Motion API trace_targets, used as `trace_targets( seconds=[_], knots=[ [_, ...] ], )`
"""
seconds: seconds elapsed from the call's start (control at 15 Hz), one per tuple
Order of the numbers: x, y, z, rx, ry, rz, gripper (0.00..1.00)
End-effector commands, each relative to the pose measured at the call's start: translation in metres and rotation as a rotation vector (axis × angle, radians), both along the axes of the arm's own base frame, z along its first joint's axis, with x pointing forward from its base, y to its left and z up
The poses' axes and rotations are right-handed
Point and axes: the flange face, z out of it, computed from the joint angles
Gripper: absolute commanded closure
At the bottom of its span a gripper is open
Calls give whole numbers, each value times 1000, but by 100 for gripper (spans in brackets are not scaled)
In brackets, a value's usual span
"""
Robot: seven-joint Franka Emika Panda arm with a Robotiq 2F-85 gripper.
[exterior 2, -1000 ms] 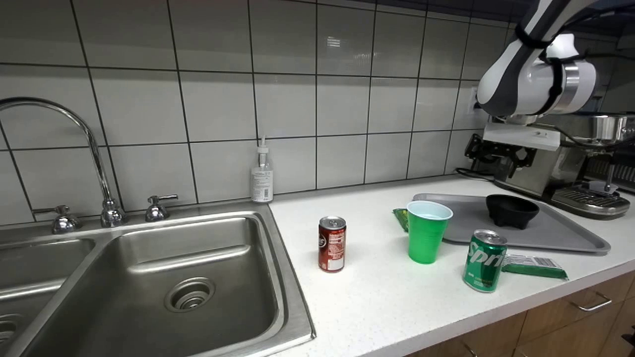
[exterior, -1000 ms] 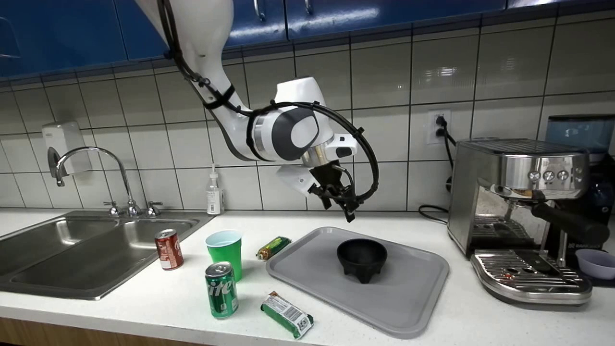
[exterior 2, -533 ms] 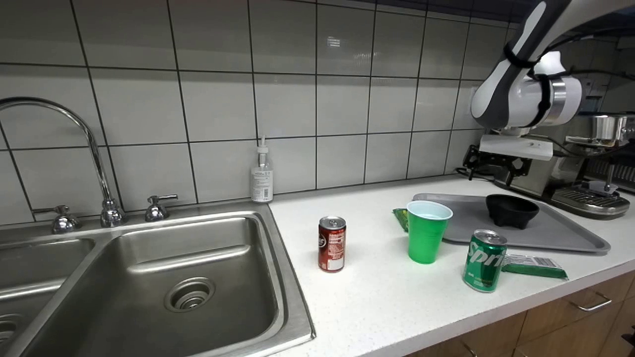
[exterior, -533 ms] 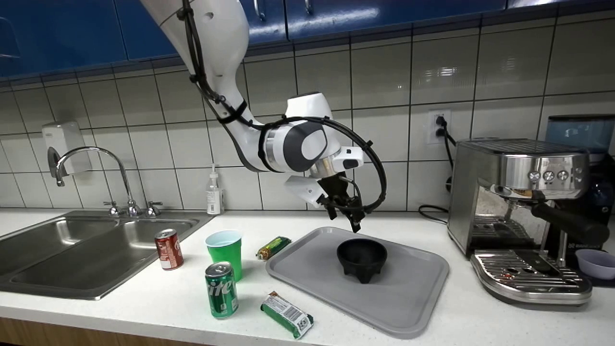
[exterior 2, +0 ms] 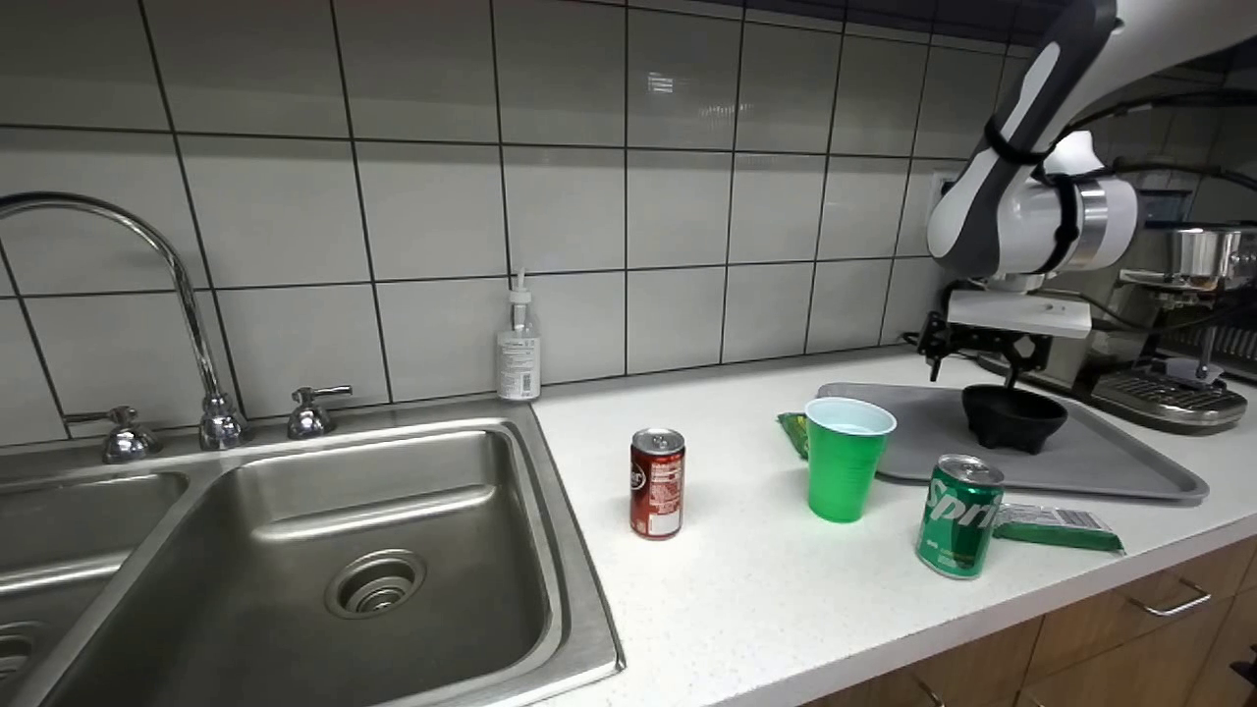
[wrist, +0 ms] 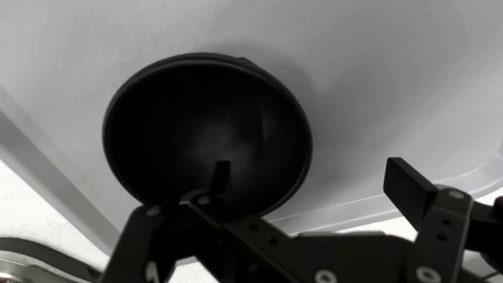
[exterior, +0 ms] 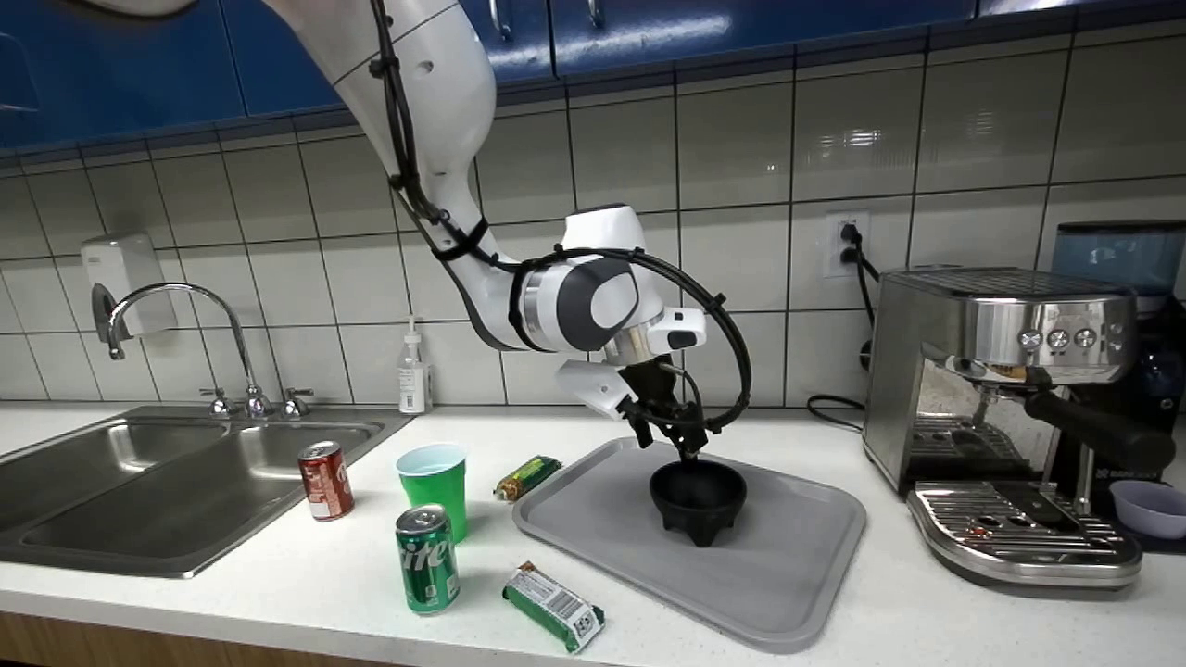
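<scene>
A black bowl [exterior: 698,508] on short feet stands upright on a grey tray [exterior: 797,565]; both also show in the other views, bowl [exterior 2: 1014,424] and tray [exterior 2: 1110,454]. My gripper [exterior: 665,448] is open and points down over the bowl's back edge; it also shows in an exterior view [exterior 2: 972,378]. In the wrist view my gripper [wrist: 308,160] has its fingers wide apart with nothing between them. One finger is over the inside of the bowl [wrist: 196,114], the other beyond its rim above the tray [wrist: 373,78]. I cannot tell whether a finger touches the bowl.
Left of the tray are a green cup [exterior: 435,491], a green can [exterior: 427,565], a red can [exterior: 326,482] and two wrapped bars [exterior: 554,607] [exterior: 528,478]. A sink [exterior 2: 393,550] lies beyond. An espresso machine [exterior: 1001,371] stands right of the tray. A tiled wall is behind.
My arm and gripper have moved down and slightly to the right in an exterior view, toward the bowl. One finger is now at the bowl's rim level. The other objects have not moved.
</scene>
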Motion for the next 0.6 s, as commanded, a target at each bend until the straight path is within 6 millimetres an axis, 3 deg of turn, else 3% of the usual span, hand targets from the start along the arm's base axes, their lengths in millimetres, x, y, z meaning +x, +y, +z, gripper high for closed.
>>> trace_targets(
  seconds=[0.0, 0.53],
  knots=[
    [6, -10, -8, -3, 42, 3, 0],
    [8, -13, -23, -7, 73, -3, 0]
  ],
)
